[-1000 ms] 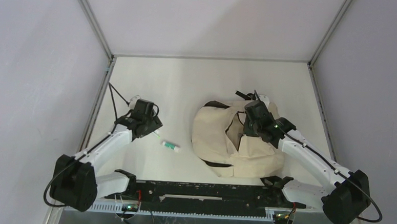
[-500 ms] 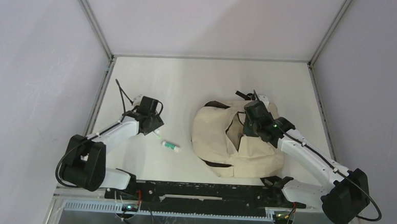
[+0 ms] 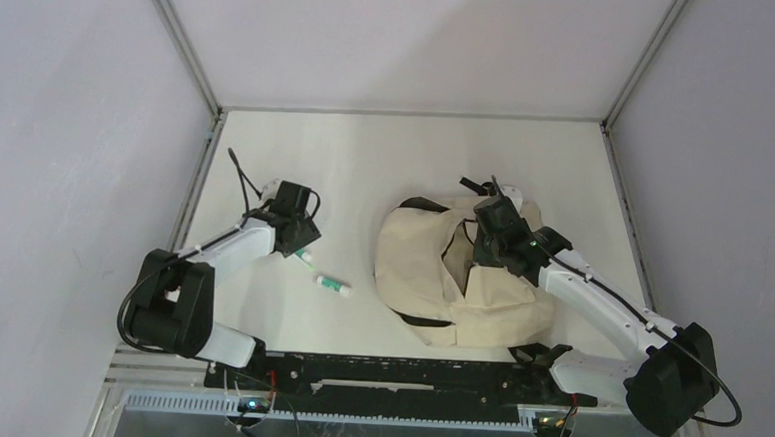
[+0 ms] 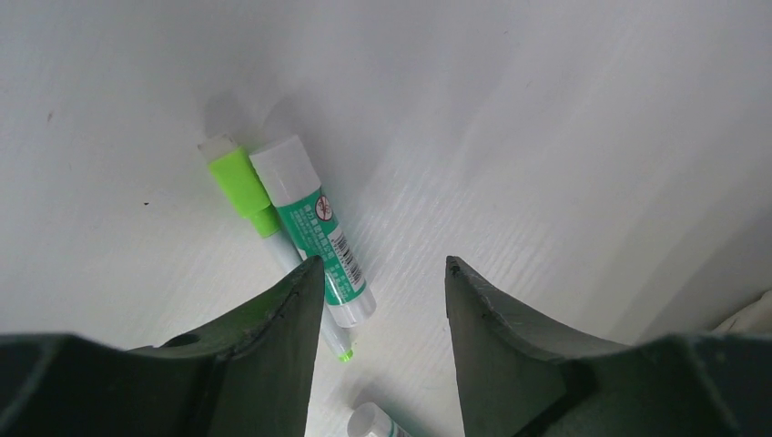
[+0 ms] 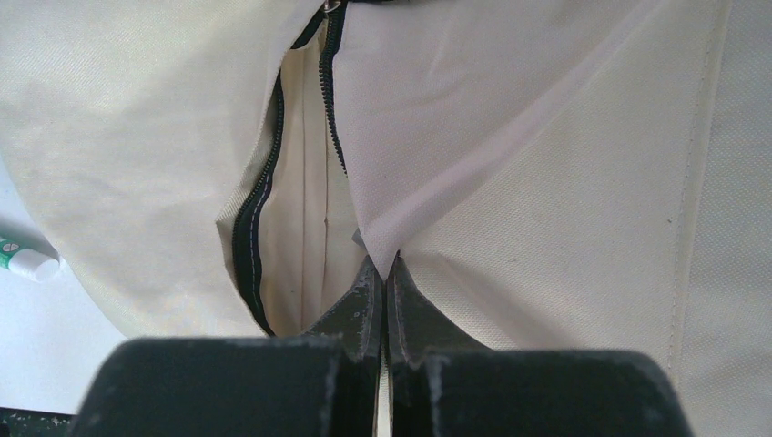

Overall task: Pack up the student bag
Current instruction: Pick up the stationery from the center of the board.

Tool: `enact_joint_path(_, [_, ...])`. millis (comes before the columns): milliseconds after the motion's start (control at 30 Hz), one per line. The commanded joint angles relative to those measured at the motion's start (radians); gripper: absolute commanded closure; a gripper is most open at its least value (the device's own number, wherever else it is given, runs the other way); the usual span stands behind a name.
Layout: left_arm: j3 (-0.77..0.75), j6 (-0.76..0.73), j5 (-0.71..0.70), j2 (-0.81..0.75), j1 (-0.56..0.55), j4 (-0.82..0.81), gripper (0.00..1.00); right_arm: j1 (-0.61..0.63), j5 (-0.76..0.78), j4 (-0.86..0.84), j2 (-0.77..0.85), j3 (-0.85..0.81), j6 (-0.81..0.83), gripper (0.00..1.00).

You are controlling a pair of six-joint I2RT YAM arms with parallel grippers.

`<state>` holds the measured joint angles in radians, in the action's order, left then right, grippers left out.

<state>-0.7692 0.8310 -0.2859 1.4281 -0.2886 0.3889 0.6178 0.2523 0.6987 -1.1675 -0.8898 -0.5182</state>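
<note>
Left claw [image 4: 382, 273] narrowed over glue stick [image 4: 314, 228], student bag [image 3: 411, 260] unzipped, contents unclear

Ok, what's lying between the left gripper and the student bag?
A green-and-white stick lies loose between the left gripper and the student bag, seen in the top view.

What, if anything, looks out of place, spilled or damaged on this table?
Nothing is spilled or damaged. The soft beige canvas backpack lies slumped with its black zip open, its flap pinched by the right end effector. A green highlighter pen and green-and-white glue stick lie loose outside it, by the open left end effector.
</note>
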Motion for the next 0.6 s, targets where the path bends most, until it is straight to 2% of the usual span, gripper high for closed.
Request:
enact_joint_path(0, [-0.042, 0.015, -0.035, 0.0, 0.011, -0.016, 0.44, 0.014, -0.007, -0.069, 0.001, -0.012, 0.003, 1.0])
enact_joint_path(267, [-0.047, 0.016, -0.041, 0.026, 0.018, -0.015, 0.43, 0.014, -0.017, -0.08, -0.018, -0.012, 0.002, 1.0])
enact_joint_path(433, [-0.045, 0.019, -0.032, 0.051, 0.022, -0.032, 0.47, 0.014, -0.019, -0.084, -0.022, -0.012, 0.003, 1.0])
enact_joint_path(567, [-0.058, 0.018, -0.016, 0.075, 0.021, -0.048, 0.54, 0.014, -0.021, -0.085, -0.024, -0.012, 0.001, 1.0])
